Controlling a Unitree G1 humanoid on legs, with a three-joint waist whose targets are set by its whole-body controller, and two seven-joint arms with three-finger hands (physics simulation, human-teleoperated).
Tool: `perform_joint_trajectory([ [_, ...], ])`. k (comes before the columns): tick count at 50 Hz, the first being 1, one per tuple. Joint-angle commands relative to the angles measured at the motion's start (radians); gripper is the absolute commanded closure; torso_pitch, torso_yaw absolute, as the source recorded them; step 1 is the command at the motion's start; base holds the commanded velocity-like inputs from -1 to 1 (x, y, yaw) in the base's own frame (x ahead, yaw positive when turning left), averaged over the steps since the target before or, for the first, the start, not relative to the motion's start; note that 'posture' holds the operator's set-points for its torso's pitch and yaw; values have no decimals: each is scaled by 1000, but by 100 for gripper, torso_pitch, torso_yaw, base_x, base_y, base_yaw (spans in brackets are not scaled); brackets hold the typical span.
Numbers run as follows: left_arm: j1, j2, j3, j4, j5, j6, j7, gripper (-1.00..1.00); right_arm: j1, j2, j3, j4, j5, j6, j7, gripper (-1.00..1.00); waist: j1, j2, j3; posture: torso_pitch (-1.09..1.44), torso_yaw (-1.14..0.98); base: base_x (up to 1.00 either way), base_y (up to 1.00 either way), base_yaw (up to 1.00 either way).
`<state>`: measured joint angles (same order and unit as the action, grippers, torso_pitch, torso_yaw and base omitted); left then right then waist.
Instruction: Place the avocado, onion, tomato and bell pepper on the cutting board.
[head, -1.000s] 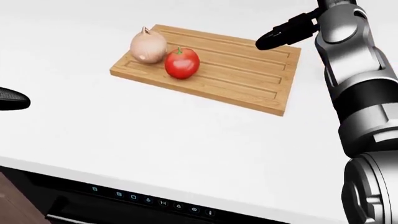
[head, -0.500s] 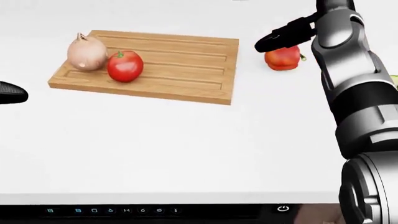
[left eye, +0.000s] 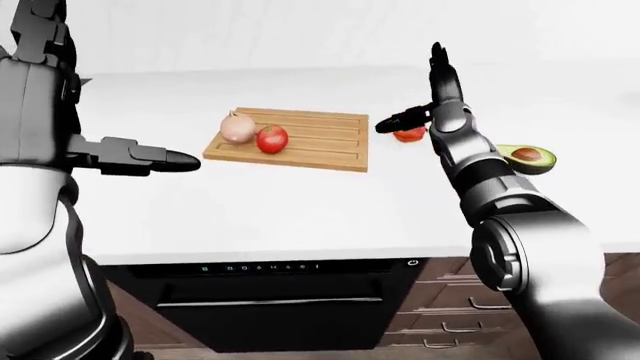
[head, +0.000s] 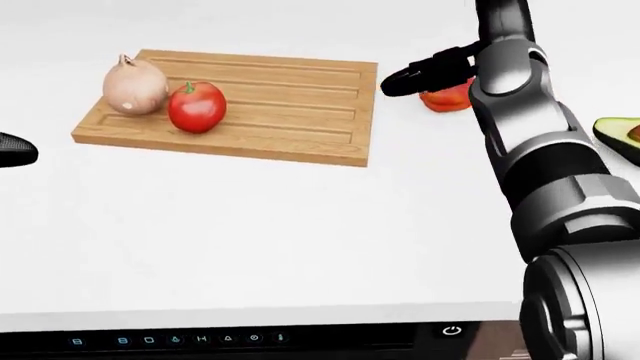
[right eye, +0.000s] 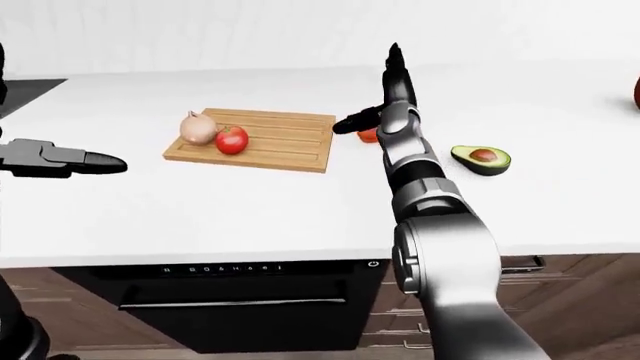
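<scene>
A wooden cutting board (head: 290, 105) lies on the white counter at the upper left of the head view. A tan onion (head: 134, 85) and a red tomato (head: 196, 107) sit side by side on its left end. A red bell pepper (head: 447, 98) lies on the counter just right of the board, partly hidden by my right hand (head: 420, 73), which is open with its fingers spread beside and over it. A halved avocado (head: 622, 135) lies on the counter further right. My left hand (left eye: 165, 158) is open and empty, held left of the board.
The white counter (head: 300, 225) runs across all views, with a black appliance and its control strip (head: 200, 339) under its near edge. Wooden drawers (left eye: 470, 315) stand at the lower right. A red object (right eye: 637, 94) shows at the far right edge.
The camera swung right, so the board slid left in the picture and the pepper, then the avocado, came into view. My right hand moved slightly left and down over the pepper.
</scene>
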<state>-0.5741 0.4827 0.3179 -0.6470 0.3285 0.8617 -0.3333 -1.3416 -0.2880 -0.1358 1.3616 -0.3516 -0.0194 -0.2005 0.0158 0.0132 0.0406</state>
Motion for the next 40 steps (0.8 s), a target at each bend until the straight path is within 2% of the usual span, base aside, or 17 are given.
perform_joint_trajectory([
  [1,-27,17,11,-19,1,-17,9,-100,-33,-19,-4,-36,-9,-32,-43,-100,-1,4,-28,0,3,0,0,0],
  [4,-35,26,12,-17,-3,-12,10,-100,-23,-26,-23,-33,3,-24,-64,-100,0,3,-28,0,3,0,0,0],
  [11,-54,38,1,-15,-1,-4,5,-100,-24,-32,-30,-25,-2,3,-68,-100,0,2,-27,0,3,0,0,0],
  [22,-37,42,12,-40,-4,-2,-17,-100,-29,-22,-48,-18,-1,6,-80,-100,-1,2,-22,1,3,0,0,0],
  [40,-28,30,2,-26,10,-21,-20,-100,-39,-18,-61,-16,20,-7,-83,-100,-1,0,23,10,3,0,0,0],
])
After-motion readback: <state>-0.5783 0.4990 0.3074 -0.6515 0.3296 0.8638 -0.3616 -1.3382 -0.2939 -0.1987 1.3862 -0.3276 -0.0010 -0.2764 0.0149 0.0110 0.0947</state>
